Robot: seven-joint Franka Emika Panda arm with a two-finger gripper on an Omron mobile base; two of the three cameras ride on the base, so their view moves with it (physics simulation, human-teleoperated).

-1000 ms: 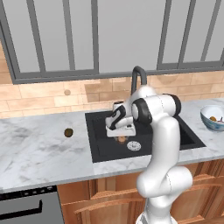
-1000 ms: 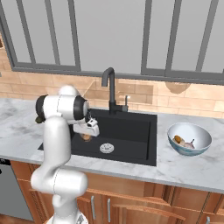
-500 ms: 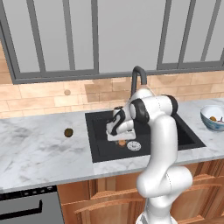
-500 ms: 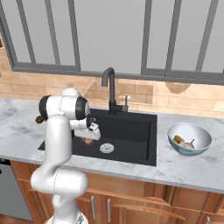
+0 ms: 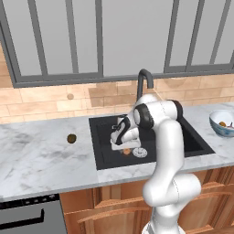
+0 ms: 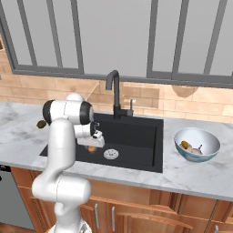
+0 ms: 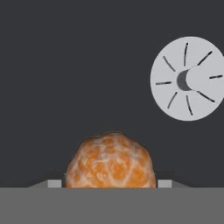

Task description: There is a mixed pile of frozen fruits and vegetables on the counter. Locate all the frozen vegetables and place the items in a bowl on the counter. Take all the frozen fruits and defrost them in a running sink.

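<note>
One small round orange ball (image 7: 111, 161) sits between my hand's (image 5: 124, 145) fingers, clasped low in the matte black sink (image 6: 136, 136) beside its silver drain (image 7: 189, 78). My left base view adds the dark olive-brown ball (image 5: 71, 138) on the marble table (image 5: 41, 155), left of the sink.

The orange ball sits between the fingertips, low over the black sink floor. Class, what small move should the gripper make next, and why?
Probably open the jaws and let go. The gripper holds the orange ball low in the sink, beside the drain, so a release drops it where it belongs.
</note>
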